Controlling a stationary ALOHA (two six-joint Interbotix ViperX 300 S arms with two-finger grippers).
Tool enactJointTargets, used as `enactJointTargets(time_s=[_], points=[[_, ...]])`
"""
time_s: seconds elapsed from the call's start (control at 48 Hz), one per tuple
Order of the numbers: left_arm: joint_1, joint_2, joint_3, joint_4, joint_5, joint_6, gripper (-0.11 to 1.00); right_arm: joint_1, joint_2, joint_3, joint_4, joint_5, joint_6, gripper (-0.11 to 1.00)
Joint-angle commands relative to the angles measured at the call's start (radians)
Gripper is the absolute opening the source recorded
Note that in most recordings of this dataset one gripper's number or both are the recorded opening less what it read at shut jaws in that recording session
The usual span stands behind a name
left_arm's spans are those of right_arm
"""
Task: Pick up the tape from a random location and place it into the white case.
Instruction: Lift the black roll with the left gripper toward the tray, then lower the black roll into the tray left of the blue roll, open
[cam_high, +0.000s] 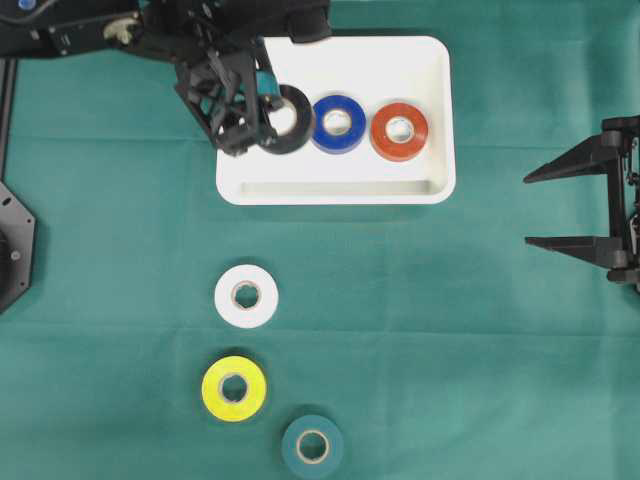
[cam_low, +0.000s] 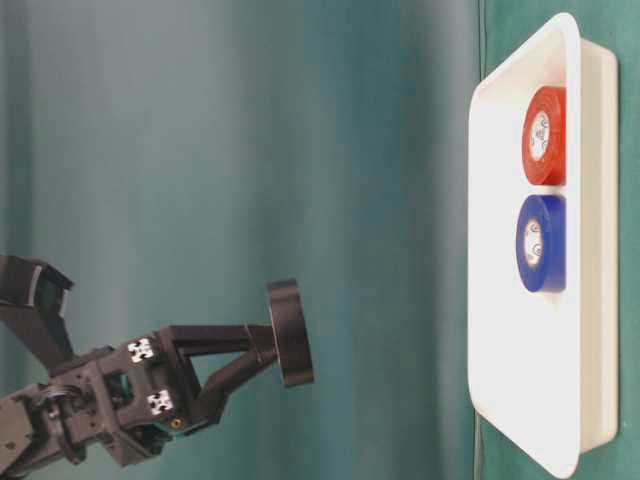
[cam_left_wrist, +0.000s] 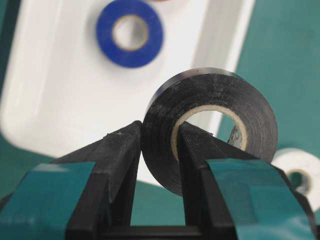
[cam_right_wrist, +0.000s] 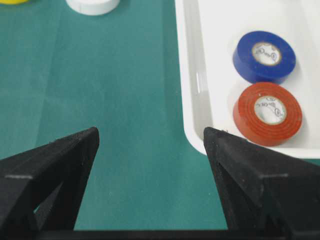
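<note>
One black tape roll (cam_high: 287, 119) clamped in left gripper (cam_high: 262, 118), above white case (cam_high: 430, 120).

Overhead looks straight down; table-level sits low, rotated sideways; wrist cams close-up. All four share the white case (cam_high: 436, 120).
</note>
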Motion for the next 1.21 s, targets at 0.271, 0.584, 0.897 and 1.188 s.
enactJointTargets(time_s=[0.271,0.584,0.897,1.188], points=[[0.055,-0.029,-0.003,0.003,-0.017,-0.002,0.17,0.002,0.006,-0.026,-0.009,-0.005,-0.002,0.84],[0.055,-0.029,-0.002,0.003,-0.017,-0.003,0.17,0.003,0.006,-0.026,-0.009,-0.003,-0.002,0.84],[0.055,-0.032,0.003,0.002,-0.017,-0.005,0.17,0.003,0.006,-0.028,-0.011,-0.005,-0.002,0.84],[0.055,-0.032,0.005,0.002,-0.017,-0.005,0.17,0.002,0.006,-0.028,-0.011,-0.005,-0.003,0.84]])
